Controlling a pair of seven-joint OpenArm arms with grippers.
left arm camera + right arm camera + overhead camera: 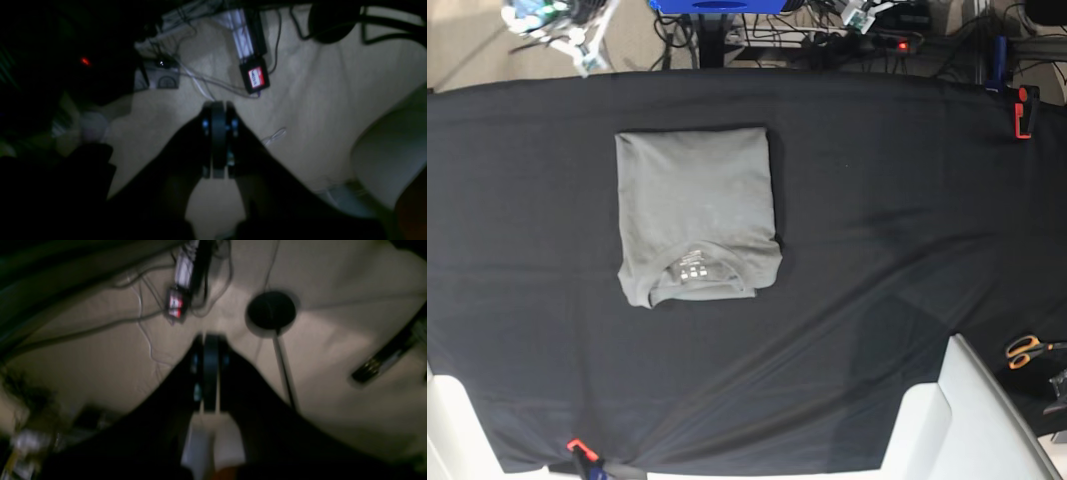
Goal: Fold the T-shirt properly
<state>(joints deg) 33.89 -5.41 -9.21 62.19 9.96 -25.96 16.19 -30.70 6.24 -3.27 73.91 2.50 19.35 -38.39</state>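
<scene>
The T-shirt (695,213) lies folded into a neat grey rectangle on the black tablecloth (877,220), left of centre in the base view, neckline and white label marks toward the near edge. Neither gripper touches it. In the left wrist view my left gripper (218,106) is shut with nothing in it and hangs over the beige floor. The right gripper (210,338) is likewise shut and empty above the floor. White arm parts show in the base view, at the near right (972,420) and near left (442,420), and the right gripper shows blurred at the far edge, left of centre.
Orange-handled scissors (1025,349) lie at the right edge. Orange clamps (1024,110) (577,447) pin the cloth. Cables and a red-labelled adapter (255,77) lie on the floor, with a black round base (271,310) nearby. Equipment crowds the far side of the table.
</scene>
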